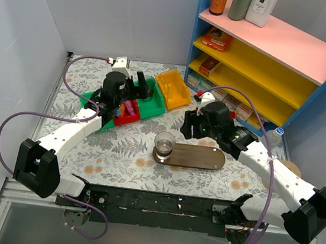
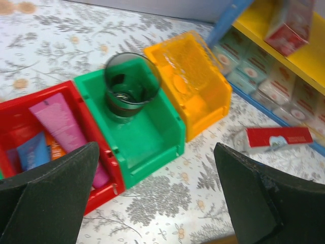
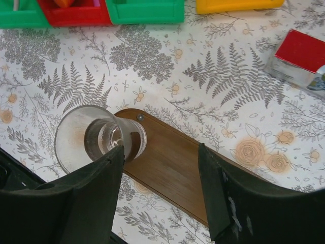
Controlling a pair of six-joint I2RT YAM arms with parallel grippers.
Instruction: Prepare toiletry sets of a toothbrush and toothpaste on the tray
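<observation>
The tray (image 1: 200, 157) is a dark-brown oval board on the flowered cloth; it also shows in the right wrist view (image 3: 172, 162). A clear glass cup (image 1: 163, 145) stands on its left end (image 3: 101, 138). A pink toothpaste tube (image 2: 61, 127) and a blue one (image 2: 33, 151) lie in the red bin (image 2: 15, 109). My left gripper (image 2: 156, 155) is open and empty, above the red bin's (image 1: 129, 116) near edge. My right gripper (image 3: 161, 150) is open and empty above the tray, right of the cup. I see no toothbrush clearly.
A green bin (image 2: 152, 129) holds a second glass cup (image 2: 129, 89). A yellow bin (image 2: 195, 81) stands to its right. A red-and-white box (image 3: 299, 58) lies on the cloth. A blue shelf unit (image 1: 266, 57) with boxes and bottles stands at the back right.
</observation>
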